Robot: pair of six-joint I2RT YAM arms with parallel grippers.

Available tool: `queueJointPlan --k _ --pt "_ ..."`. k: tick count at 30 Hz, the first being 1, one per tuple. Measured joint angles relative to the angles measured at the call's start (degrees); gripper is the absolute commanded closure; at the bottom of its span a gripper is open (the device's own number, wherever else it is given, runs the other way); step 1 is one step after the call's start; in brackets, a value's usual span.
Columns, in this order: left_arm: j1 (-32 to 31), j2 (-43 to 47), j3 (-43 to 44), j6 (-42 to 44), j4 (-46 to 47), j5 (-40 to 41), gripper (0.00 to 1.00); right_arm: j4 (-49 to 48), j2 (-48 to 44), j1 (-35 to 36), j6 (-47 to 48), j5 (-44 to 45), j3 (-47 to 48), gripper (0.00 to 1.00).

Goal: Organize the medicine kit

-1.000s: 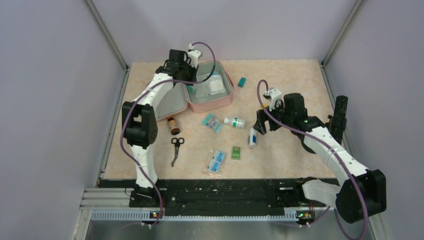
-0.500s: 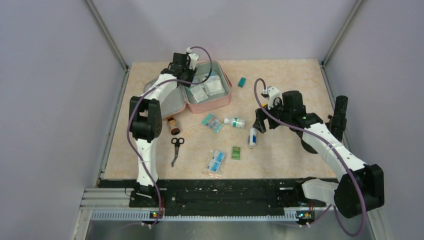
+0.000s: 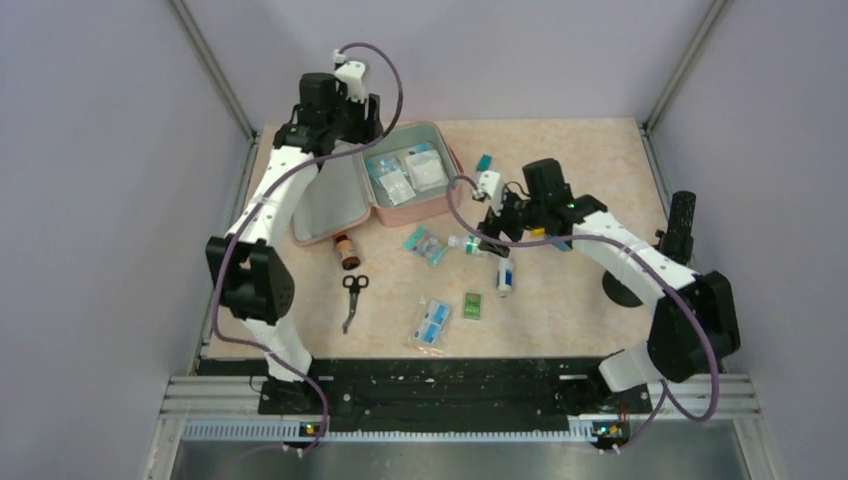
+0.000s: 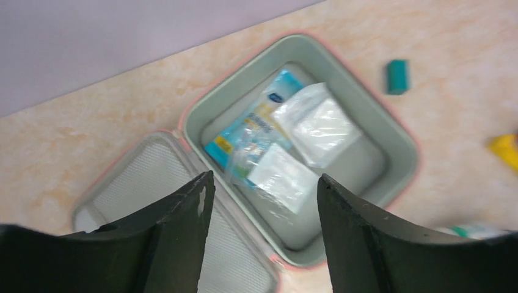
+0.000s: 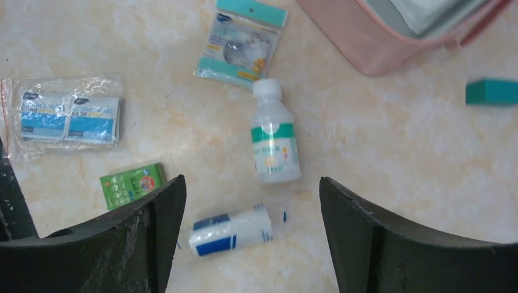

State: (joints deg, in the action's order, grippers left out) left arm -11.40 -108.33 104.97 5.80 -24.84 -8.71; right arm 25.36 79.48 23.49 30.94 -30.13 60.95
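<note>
At the near edge the two arm bases sit on a black rail (image 3: 440, 385). Just beyond it, on the tabletop (image 3: 570, 320), lie a clear bag of blue sachets (image 3: 432, 322), a small green box (image 3: 473, 305) and scissors (image 3: 352, 297). Further in, a white-and-blue roll (image 3: 505, 275) lies on the near side of a clear bottle (image 3: 468, 244) with a green label. A teal packet (image 3: 424, 244) sits beside the bottle's cap. The right gripper (image 5: 250, 183) hovers over this group with its fingers wide apart and nothing between them — from overhead the wrist hides their tips. A brown bottle (image 3: 346, 250) lies at the near edge of the case lid; whether it touches cannot be told.

The medicine kit (image 3: 420, 212) lies open towards the back of the table, left of the middle. Its lid is flat to the left and partly covered by the left arm. In the tray are a blue-printed packet (image 4: 256, 131) and two white pouches (image 4: 314, 125). The left gripper (image 4: 264, 183) hangs above the kit, fingers spread, holding nothing. A teal block (image 3: 484, 163) lies to the kit's right, apart from it. A yellow shape (image 4: 504, 149) is cut off at the edge of the left wrist view — too blurred to name. No label print is legible.

The tabletop is beige and marbled. Pale lilac walls close three sides, with metal posts (image 3: 210, 70) at the back corners. A black upright piece (image 3: 683, 228) stands at the right; what it is stays unclear.
</note>
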Motion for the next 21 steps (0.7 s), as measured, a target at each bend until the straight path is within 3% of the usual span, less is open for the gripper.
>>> queueJointPlan --k 4,12,16,21 --pt "0.48 12.24 -7.93 -7.80 -0.11 -4.61 0.40 -1.27 7.45 5.44 4.46 0.61 4.74 0.28" --pt "2.19 30.27 -35.21 -21.09 -1.16 -9.49 0.40 -10.21 16.72 13.33 1.68 5.42 5.84 0.33" --pt "11.47 33.18 -43.63 -29.53 0.74 -14.51 0.42 -15.72 20.41 15.17 -5.14 6.58 5.95 0.35" --pt "22.82 34.95 -45.57 -34.47 1.86 -14.91 0.39 -17.31 24.13 17.07 -8.52 7.87 6.58 0.31"
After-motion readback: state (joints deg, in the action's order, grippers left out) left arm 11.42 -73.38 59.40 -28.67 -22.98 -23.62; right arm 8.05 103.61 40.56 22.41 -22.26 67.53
